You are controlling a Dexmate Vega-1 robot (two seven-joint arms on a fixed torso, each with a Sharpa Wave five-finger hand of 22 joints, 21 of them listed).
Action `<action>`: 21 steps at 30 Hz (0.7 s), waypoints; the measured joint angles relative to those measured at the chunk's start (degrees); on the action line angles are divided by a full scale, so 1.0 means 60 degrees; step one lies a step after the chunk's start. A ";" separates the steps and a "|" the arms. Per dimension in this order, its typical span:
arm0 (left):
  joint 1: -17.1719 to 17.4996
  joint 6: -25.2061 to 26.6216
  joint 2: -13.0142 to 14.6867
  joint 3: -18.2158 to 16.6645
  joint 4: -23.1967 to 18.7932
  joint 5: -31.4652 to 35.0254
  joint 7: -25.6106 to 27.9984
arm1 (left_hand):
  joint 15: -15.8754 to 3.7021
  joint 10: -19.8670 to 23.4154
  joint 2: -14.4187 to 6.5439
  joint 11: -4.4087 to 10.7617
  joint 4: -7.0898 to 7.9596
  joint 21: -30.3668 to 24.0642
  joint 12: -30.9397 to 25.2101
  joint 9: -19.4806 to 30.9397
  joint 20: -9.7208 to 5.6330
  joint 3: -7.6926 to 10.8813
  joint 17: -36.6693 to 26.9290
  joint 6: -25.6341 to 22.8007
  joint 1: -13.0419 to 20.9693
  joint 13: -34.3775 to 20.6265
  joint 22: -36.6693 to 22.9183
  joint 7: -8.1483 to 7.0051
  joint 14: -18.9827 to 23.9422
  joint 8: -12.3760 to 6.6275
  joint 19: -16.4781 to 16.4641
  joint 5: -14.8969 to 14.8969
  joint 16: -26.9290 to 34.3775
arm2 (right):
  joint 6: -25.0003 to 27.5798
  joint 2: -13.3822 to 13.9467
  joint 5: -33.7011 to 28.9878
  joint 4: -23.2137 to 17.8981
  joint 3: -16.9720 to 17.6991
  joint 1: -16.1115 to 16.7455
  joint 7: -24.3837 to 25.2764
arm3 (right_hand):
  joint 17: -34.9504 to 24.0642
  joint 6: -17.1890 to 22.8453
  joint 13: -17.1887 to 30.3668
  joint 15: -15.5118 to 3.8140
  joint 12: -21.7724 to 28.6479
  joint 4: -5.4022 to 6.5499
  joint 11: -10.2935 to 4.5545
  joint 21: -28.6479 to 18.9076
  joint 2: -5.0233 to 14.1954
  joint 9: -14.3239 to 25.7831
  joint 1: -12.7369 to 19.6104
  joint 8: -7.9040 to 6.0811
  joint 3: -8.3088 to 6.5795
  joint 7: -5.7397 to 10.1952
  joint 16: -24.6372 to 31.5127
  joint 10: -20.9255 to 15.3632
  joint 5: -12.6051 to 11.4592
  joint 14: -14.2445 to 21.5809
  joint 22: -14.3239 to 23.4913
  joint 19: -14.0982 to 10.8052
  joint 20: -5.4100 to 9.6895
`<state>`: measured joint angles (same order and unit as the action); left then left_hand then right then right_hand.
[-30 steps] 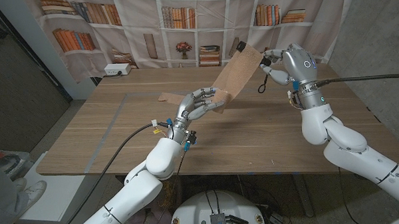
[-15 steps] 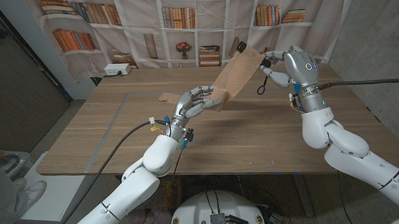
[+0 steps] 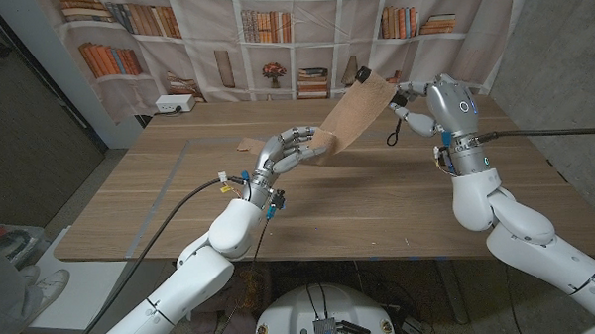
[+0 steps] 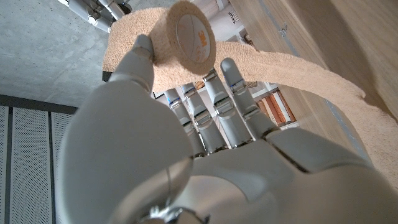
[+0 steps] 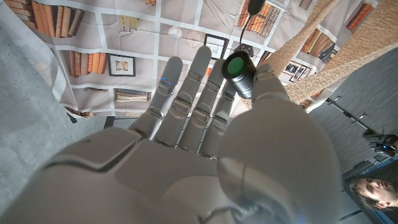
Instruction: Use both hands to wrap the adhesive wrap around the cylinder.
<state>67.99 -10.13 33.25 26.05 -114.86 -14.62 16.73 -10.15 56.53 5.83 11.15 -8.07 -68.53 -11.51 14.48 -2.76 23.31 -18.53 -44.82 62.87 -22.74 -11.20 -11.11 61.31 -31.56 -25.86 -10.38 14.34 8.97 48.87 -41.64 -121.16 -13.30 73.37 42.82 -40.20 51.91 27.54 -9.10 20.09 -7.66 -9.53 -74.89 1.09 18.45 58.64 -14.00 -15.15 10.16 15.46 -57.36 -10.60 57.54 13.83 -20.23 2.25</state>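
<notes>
Nearest the robot, the left hand [image 3: 289,149] is raised over the middle of the wooden table [image 3: 378,204], its fingers [image 4: 231,93] reaching up around the roll of adhesive wrap [image 4: 189,31]. The left wrist view shows the roll's round end face, with the thumb lying against its side, so the hand holds the roll between thumb and fingers.

From there a tan strip of wrap [image 3: 347,118] runs taut, up and across toward the right hand [image 3: 426,95], which is lifted above the table's far right part. In the right wrist view the thumb and fingers pinch a dark cylinder [image 5: 239,70] with a green end face, and the strip leads away from it. A black cord loop [image 3: 392,130] hangs below this hand.

A loose tail of wrap [image 3: 249,145] appears to lie on the table just beyond the left hand, though the view there is poor.

Behind the table hangs a printed bookshelf backdrop [image 3: 273,39].
</notes>
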 measured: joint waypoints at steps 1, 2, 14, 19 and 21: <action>-0.0013 0.0001 0.0027 -0.0032 0.0004 0.0002 0.0002 | 0.0000 0.0000 0.0000 0.0000 0.0000 0.0000 0.0000 0.0000 0.0000 0.0000 0.0000 0.0000 0.0000 0.0001 0.0000 0.0000 0.0000 0.0001 0.0000 0.0000 0.0000 | -0.0037 -0.0002 -0.0014 -0.0006 0.0003 0.0008 0.0003 | 0.0000 0.0000 0.0000 0.0000 0.0000 0.0000 0.0000 0.0000 0.0000 0.0000 0.0000 0.0000 0.0000 0.0000 0.0000 0.0000 0.0000 0.0000 0.0000 0.0000 0.0000; -0.0019 0.0003 0.0039 -0.0054 0.0005 0.0007 0.0005 | 0.0000 0.0000 0.0000 0.0000 0.0000 0.0000 0.0001 -0.0001 0.0000 0.0000 0.0000 0.0000 0.0000 0.0003 0.0000 0.0000 0.0000 0.0010 0.0000 0.0001 -0.0001 | -0.0059 -0.0004 -0.0025 -0.0018 0.0009 0.0024 0.0004 | 0.0000 0.0000 0.0000 0.0000 0.0000 0.0000 0.0000 0.0000 0.0000 0.0000 0.0000 0.0000 0.0000 0.0000 0.0000 0.0000 0.0000 0.0000 0.0000 0.0000 0.0000; -0.0044 -0.0008 0.0131 -0.0261 0.0023 0.0087 0.0124 | 0.0001 0.0000 0.0000 0.0000 -0.0001 0.0000 0.0010 -0.0045 0.0000 -0.0001 0.0001 0.0001 0.0000 0.0003 -0.0001 0.0001 0.0001 -0.0039 -0.0001 0.0007 -0.0006 | -0.0258 -0.0008 -0.0167 -0.0099 0.0078 0.0207 -0.0057 | 0.0000 0.0000 -0.0001 0.0000 -0.0024 0.0005 0.0000 0.0000 0.0000 0.0006 0.0000 0.0002 -0.0005 0.0000 0.0000 0.0000 0.0031 0.0000 0.0001 0.0000 0.0000; -0.0068 -0.0067 0.0132 -0.0334 0.0049 0.0150 0.0182 | 0.0001 0.0000 0.0000 0.0000 -0.0001 -0.0066 0.0010 -0.0045 0.0000 -0.0001 0.0002 0.0002 0.0000 0.0000 -0.0001 0.0002 0.0001 -0.0039 -0.0001 0.0032 -0.0007 | -0.0337 -0.0008 -0.0199 -0.0109 0.0116 0.0284 -0.0078 | 0.0000 0.0000 -0.0013 0.0000 0.0011 0.0006 0.0000 0.0000 0.0000 0.0008 0.0000 0.0004 -0.0005 0.0000 0.0000 0.0000 -0.0003 0.0000 -0.0044 0.0000 0.0000; -0.0081 -0.0089 0.0134 -0.0373 0.0063 0.0176 0.0208 | 0.0002 0.0000 0.0000 0.0000 -0.0001 -0.0066 0.0011 -0.0045 0.0000 -0.0001 0.0003 0.0002 0.0000 0.0000 -0.0001 0.0002 0.0002 -0.0039 -0.0001 0.0024 -0.0007 | -0.0383 0.0002 -0.0210 -0.0109 0.0129 0.0303 -0.0087 | 0.0000 0.0000 -0.0012 0.0000 0.0011 0.0006 0.0000 0.0000 0.0000 0.0008 0.0000 0.0004 -0.0005 0.0000 0.0000 0.0000 -0.0003 0.0000 -0.0044 0.0000 0.0000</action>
<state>67.50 -10.67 34.05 23.82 -114.48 -13.57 17.98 -10.14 56.53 5.83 11.15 -8.07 -68.93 -11.45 14.21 -2.75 23.31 -18.52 -44.81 62.87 -22.74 -11.20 -11.10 61.32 -31.80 -25.87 -10.24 14.30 6.67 48.88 -42.90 -121.82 -12.52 75.18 42.30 -40.20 51.91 27.47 -9.10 20.15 -7.62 -9.53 -74.89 1.08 18.50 58.65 -13.98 -15.18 10.15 15.46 -57.36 -10.62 57.54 13.56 -20.23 2.25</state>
